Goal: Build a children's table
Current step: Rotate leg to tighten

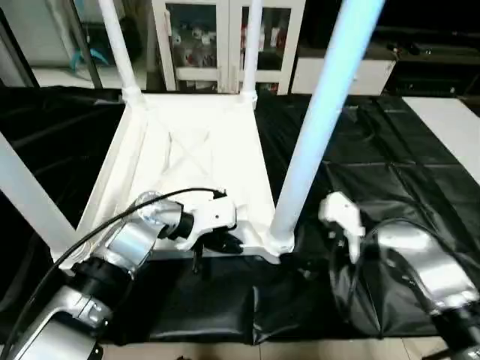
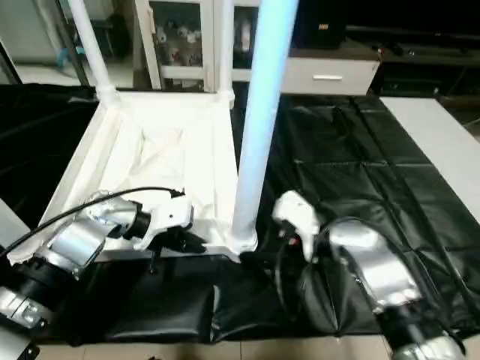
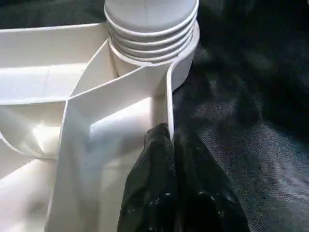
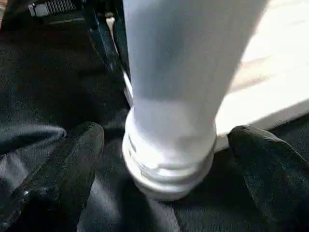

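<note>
Left gripper (image 1: 217, 244): fingers closed on the tabletop's near rim wall, one on each side, just beside the near right corner socket. Its silver forearm comes in from the lower left, wrist bent toward the right.
Right gripper (image 4: 164, 159): spread wide, one black finger (image 4: 63, 169) on each side of the near right leg's base, neither pad touching the tube. Its forearm comes in from the lower right, the white wrist housing near the leg.
Near right leg (image 1: 319, 112): white tube, long axis upright with a slight lean, threaded end seated in the corner socket (image 3: 186, 58); a few thread rings show above the socket's lip.
Tabletop (image 1: 187, 150): white plastic, upside down on the black sheet (image 1: 390, 172), X-ribs facing up, long axis running away from the robot.
Near left leg (image 1: 26, 199): rises slanting at the left edge.
Far legs (image 1: 116, 45): two white tubes standing in the far corner sockets.
Beyond: a white cabinet (image 1: 225, 37) with glass doors.
</note>
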Robot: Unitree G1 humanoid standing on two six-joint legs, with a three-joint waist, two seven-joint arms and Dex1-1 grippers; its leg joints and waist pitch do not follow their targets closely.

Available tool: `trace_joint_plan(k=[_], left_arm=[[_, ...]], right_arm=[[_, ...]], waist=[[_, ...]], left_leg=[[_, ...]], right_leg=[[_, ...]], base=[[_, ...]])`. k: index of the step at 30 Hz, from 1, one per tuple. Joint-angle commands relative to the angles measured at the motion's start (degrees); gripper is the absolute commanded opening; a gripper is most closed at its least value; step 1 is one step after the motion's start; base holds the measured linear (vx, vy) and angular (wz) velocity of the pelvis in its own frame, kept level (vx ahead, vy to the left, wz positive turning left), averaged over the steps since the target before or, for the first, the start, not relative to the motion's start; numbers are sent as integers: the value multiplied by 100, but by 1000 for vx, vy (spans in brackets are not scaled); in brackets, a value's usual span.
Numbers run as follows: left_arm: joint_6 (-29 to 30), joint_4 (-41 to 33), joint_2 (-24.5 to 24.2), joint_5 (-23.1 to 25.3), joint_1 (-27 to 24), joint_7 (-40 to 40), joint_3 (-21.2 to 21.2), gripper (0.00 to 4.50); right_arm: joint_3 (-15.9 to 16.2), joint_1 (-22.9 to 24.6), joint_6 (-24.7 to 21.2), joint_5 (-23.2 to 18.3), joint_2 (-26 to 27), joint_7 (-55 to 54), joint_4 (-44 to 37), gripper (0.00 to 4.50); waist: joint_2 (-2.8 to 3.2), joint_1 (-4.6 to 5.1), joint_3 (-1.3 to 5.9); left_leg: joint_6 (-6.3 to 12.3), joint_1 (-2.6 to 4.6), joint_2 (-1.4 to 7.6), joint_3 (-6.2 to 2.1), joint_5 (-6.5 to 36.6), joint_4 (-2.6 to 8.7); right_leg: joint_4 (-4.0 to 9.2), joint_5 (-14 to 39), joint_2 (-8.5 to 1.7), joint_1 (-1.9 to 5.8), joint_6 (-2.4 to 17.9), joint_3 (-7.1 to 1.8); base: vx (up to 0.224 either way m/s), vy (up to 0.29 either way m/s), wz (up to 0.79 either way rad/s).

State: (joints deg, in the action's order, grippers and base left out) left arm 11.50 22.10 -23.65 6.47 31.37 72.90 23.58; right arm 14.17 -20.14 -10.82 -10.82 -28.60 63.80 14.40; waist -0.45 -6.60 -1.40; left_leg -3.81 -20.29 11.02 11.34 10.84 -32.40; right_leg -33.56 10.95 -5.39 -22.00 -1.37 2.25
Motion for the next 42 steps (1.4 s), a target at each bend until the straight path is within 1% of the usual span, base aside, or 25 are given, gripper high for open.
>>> trace_joint_plan(k=[1, 3, 4, 5, 6, 8, 11, 13, 14, 17, 20, 21, 22, 29, 32, 33, 34, 35, 36, 37, 38, 39, 40, 41, 42], left_arm=[[195, 233, 15, 312, -325, 264, 686, 0], [238, 195, 15, 331, -329, 269, 702, 0], [245, 193, 15, 335, -329, 271, 707, 0], [249, 192, 13, 339, -328, 273, 710, 0], [252, 191, 11, 344, -328, 275, 714, 0], [286, 167, -12, 385, -339, 288, 748, 0], [322, 138, -44, 421, -349, 289, 793, 0], [328, 130, -54, 435, -353, 279, 809, 0], [328, 130, -54, 435, -353, 279, 809, 0], [335, 121, -54, 443, -355, 271, 823, 0], [342, 114, -54, 450, -351, 250, 845, 0], [349, 106, -62, 453, -350, 249, 854, 0], [357, 99, -69, 460, -349, 249, 863, 0], [368, 115, -93, 500, -350, 254, 897, 0], [378, 149, -93, 531, -349, 228, 915, 0], [378, 149, -93, 531, -349, 228, 915, 0], [403, 181, -61, 548, -332, 152, 897, 0], [436, 258, 36, 553, -287, -33, 827, 0], [481, 365, 172, 555, -226, -281, 727, 0], [481, 365, 172, 555, -226, -281, 727, 0], [480, 459, 275, 589, -159, -486, 674, 0], [499, 545, 371, 629, -92, -687, 631, 0], [523, 626, 466, 656, -28, -863, 591, 0], [541, 687, 545, 665, 22, -992, 556, 0], [547, 709, 573, 669, 40, -1038, 544, 0]], right_arm=[[49, -114, 67, 74, 9, 77, 73, 444], [86, -213, 78, 44, 74, 113, 173, 411], [96, -228, 91, 45, 81, 118, 191, 408], [105, -237, 97, 45, 85, 125, 200, 408], [115, -245, 103, 44, 88, 139, 210, 402], [159, -272, 156, 63, 87, 208, 276, 374], [172, -292, 218, 102, 99, 255, 352, 364], [163, -314, 262, 134, 123, 282, 420, 330], [163, -314, 262, 134, 123, 282, 420, 330], [175, -335, 279, 132, 132, 277, 456, 310], [187, -346, 299, 125, 141, 282, 486, 278], [195, -348, 317, 136, 146, 281, 504, 278], [206, -350, 341, 153, 148, 284, 528, 269], [241, -332, 416, 222, 148, 294, 591, 264], [165, -322, 409, 206, 245, 149, 703, 262], [165, -322, 409, 206, 245, 149, 703, 262], [80, -348, 384, 230, 355, -117, 833, 262], [-22, -386, 297, 313, 540, -608, 1047, 262], [-124, -429, 185, 422, 759, -1192, 1303, 262], [-124, -429, 185, 422, 759, -1192, 1303, 262], [-203, -423, 58, 462, 948, -1630, 1432, 262], [-262, -401, -32, 497, 1112, -1989, 1518, 262], [-307, -377, -99, 539, 1270, -2327, 1585, 262], [-347, -361, -179, 560, 1400, -2589, 1626, 262], [-362, -355, -207, 568, 1446, -2682, 1641, 262]], waist=[[-33, 20, 229], [-32, 25, 238], [-30, 27, 239], [-64, 23, 240], [-47, 12, 235], [-48, 13, 240], [-50, 12, 238], [-47, 20, 235], [-48, 19, 237], [-43, 21, 244], [-45, 18, 245], [-32, 16, 246], [-34, 18, 243], [-35, 26, 243], [-40, 33, 241], [-32, 36, 237], [-43, 44, 236], [-37, 50, 233], [-32, 76, 215], [-31, 77, 214], [-40, 120, 171], [-53, 163, 145], [-58, 219, 129], [-56, 266, 111], [-56, 266, 111]], left_leg=[[128, 73, 243, -86, 1325, 391], [159, 66, 239, -87, 1222, 386], [173, 66, 234, -84, 1192, 381], [188, 67, 233, -78, 1170, 376], [206, 63, 235, -82, 1164, 379], [218, 62, 237, -82, 1153, 376], [209, 64, 238, -82, 1180, 377], [196, 67, 234, -82, 1227, 382], [191, 68, 234, -82, 1238, 380], [184, 73, 232, -82, 1198, 376], [217, 63, 229, -82, 1147, 371], [216, 66, 230, -82, 1154, 370], [204, 69, 231, -82, 1189, 375], [174, 74, 231, -86, 1271, 382], [182, 70, 228, -83, 1276, 383], [166, 72, 228, -88, 1311, 391], [147, 79, 233, -89, 1375, 397], [136, 79, 231, -87, 1419, 400], [73, 74, 223, -86, 1552, 419], [11, 80, 214, -98, 1621, 425], [-116, 90, 199, -116, 2043, 459], [-253, 131, 202, -167, 2517, 473], [-325, 170, 188, -207, 2880, 480], [-340, 199, 173, -264, 3230, 487], [-340, 199, 173, -264, 3230, 487]], right_leg=[[311, 826, -275, 155, 1394, -178], [289, 660, -271, 166, 1436, -172], [288, 627, -268, 167, 1460, -168], [289, 611, -266, 171, 1460, -167], [286, 637, -273, 172, 1455, -170], [284, 624, -272, 175, 1451, -168], [291, 696, -281, 171, 1441, -170], [298, 768, -275, 167, 1440, -168], [300, 781, -275, 167, 1440, -168], [289, 684, -265, 170, 1447, -168], [281, 611, -266, 181, 1459, -167], [282, 622, -268, 177, 1465, -167], [287, 659, -265, 175, 1463, -165], [297, 739, -266, 176, 1446, -168], [299, 747, -266, 174, 1453, -168], [307, 794, -264, 172, 1448, -165], [314, 856, -261, 170, 1425, -166], [320, 911, -265, 161, 1423, -170], [349, 1116, -267, 138, 1391, -177], [365, 1252, -273, 136, 1351, -175], [427, 1931, -264, 94, 1176, -170], [494, 2702, -290, 61, 950, -159], [560, 3255, -297, 25, 728, -142], [634, 3825, -305, 7, 482, -85], [634, 3825, -305, 7, 482, -85]], base=[[0, 0, 0], [0, 0, 0], [0, 0, 0], [0, 0, 0], [0, 0, 0], [0, 0, 0], [0, 0, 0], [0, 0, 0], [0, 0, 0], [0, 0, 0], [0, 0, 0], [0, 0, 0], [0, 0, 0], [0, 0, 0], [0, 0, 0], [0, 0, 0], [0, 0, 0], [0, 0, 0], [0, 0, 0], [0, 0, 0], [0, 0, 0], [-77, -12, -5], [-61, -5, -4], [-75, 7, -10], [-78, 14, -16]])
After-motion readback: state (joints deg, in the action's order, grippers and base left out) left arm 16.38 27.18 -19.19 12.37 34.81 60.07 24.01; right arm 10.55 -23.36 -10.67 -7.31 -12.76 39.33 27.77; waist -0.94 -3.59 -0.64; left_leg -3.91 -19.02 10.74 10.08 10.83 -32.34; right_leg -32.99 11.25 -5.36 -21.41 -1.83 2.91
